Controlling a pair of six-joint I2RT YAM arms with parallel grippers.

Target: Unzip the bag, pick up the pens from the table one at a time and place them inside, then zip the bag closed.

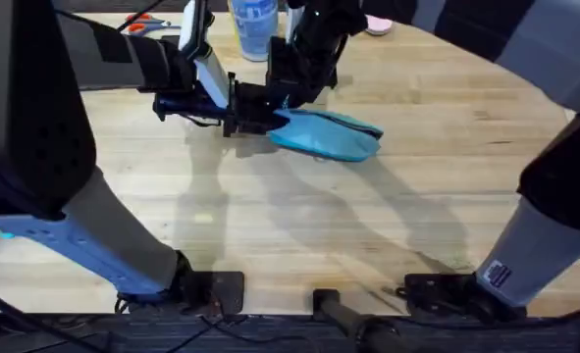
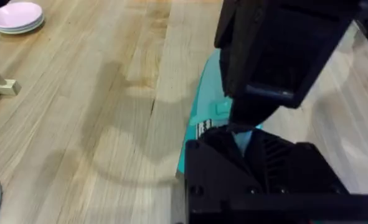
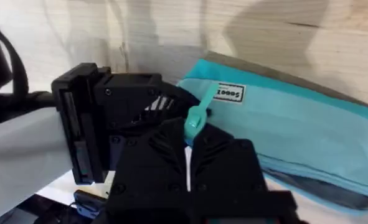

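Your right gripper [image 3: 188, 152] was closed on the turquoise pull tab [image 3: 195, 117] of the small light-blue fabric pencil pouch [image 3: 296, 134], the tab standing up from between its black fingers. Directly against that gripper sat your left gripper [image 1: 253, 116], clamped shut on the same end of the pouch, at the side of the tab where the small white label [image 3: 226, 93] showed. From both grippers the pouch stretched away lengthwise, held up above the light wooden butcher-block tabletop [image 1: 299, 226]. Farther off, beyond your grippers at the far edge of the tabletop, stood a blue-and-white canister [image 1: 252, 27], with orange-handled scissors [image 1: 148, 25] well apart from it.
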